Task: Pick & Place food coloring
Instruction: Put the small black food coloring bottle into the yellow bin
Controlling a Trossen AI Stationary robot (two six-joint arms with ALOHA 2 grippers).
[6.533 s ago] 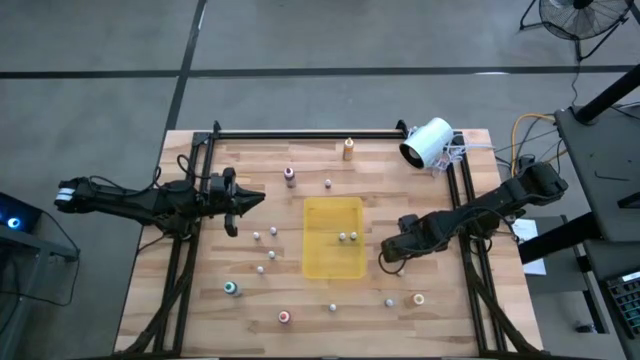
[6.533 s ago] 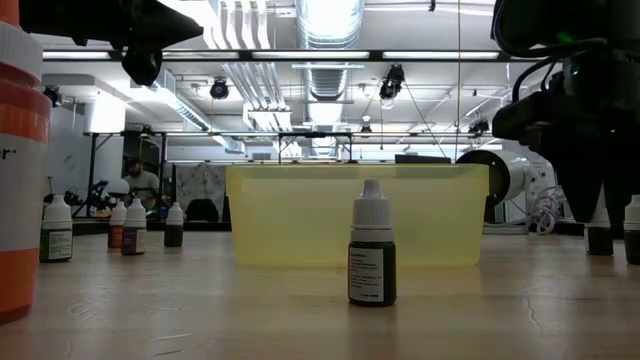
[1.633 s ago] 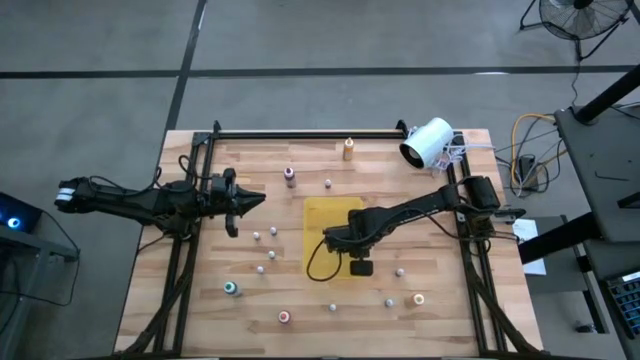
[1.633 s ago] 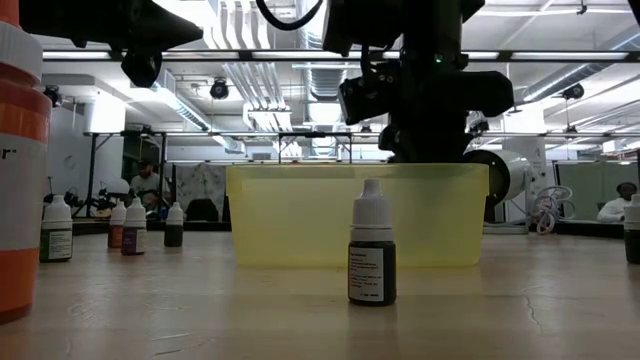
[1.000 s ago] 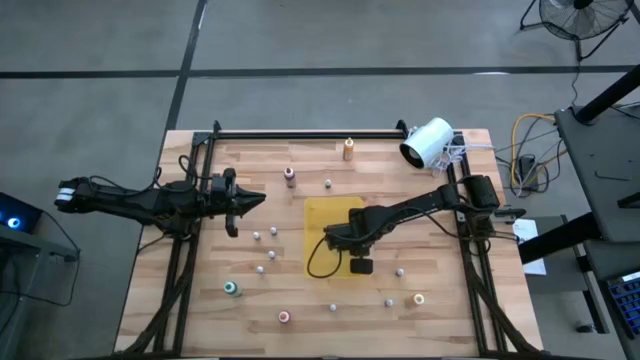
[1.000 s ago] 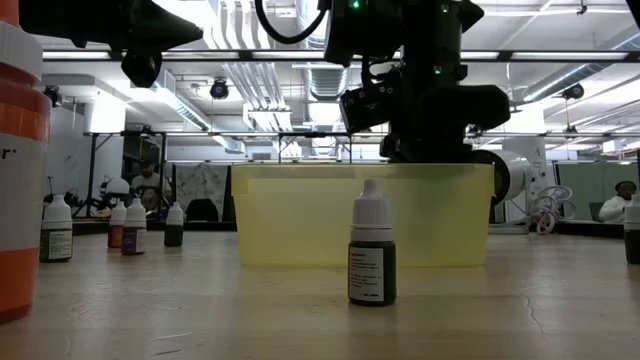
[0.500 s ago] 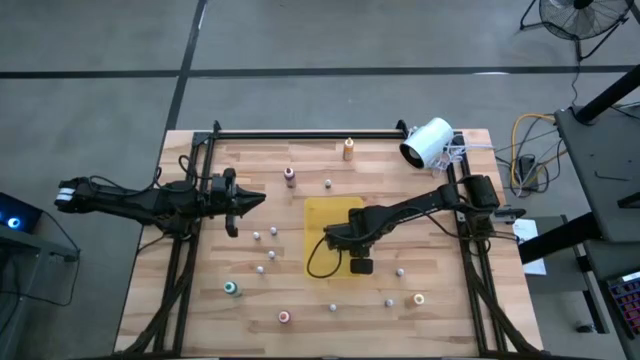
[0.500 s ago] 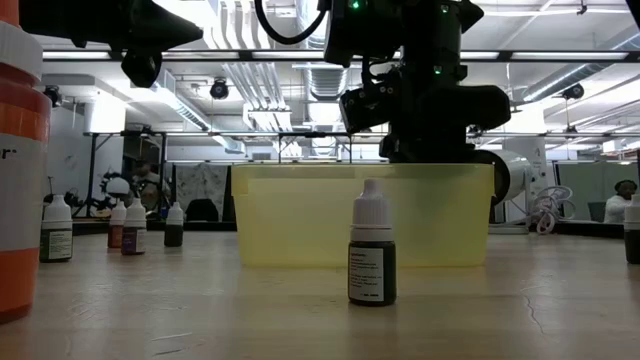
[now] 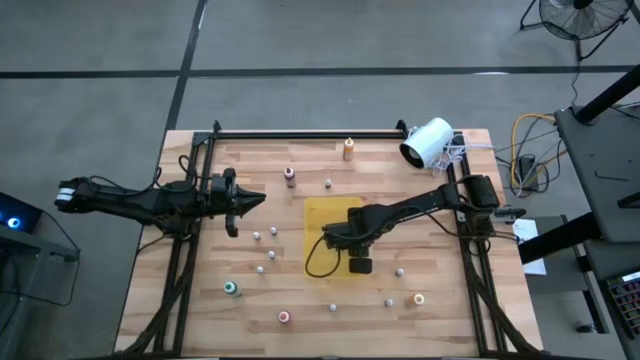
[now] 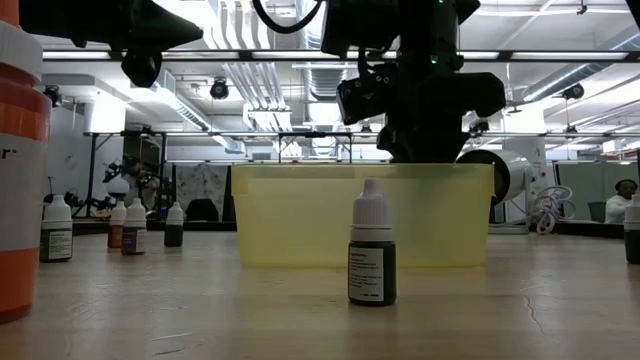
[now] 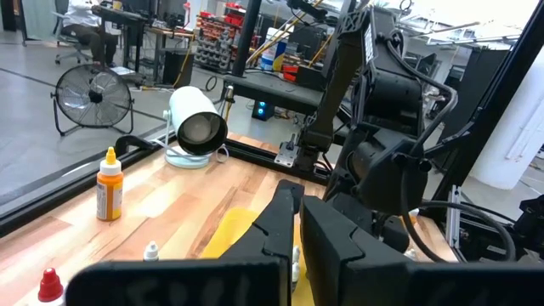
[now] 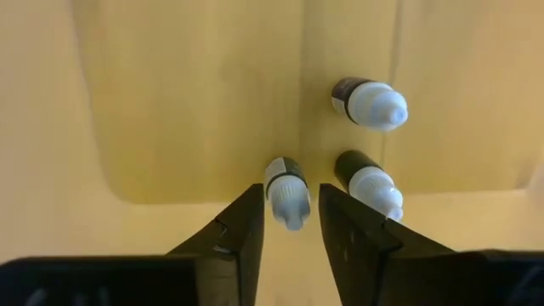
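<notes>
My right gripper (image 12: 291,190) points straight down over the yellow tray (image 9: 325,212) and is open. One small white-capped food coloring bottle (image 12: 284,175) stands upright on the tray floor between its fingers, with a narrow gap on either side. Two more bottles (image 12: 370,103) (image 12: 365,180) stand in the tray beside it. Other food coloring bottles are scattered on the wooden table, among them an orange-topped one (image 9: 348,149) and a maroon-topped one (image 9: 289,176). My left gripper (image 9: 262,200) is shut and level at the table's left side.
A white cylinder-shaped device (image 9: 428,143) lies at the far right corner. Small bottles (image 9: 271,254) stand left of the tray; a teal-topped (image 9: 230,289) and a pink-topped one (image 9: 284,317) stand near the front edge. One dark bottle (image 10: 372,245) stands in front of the tray.
</notes>
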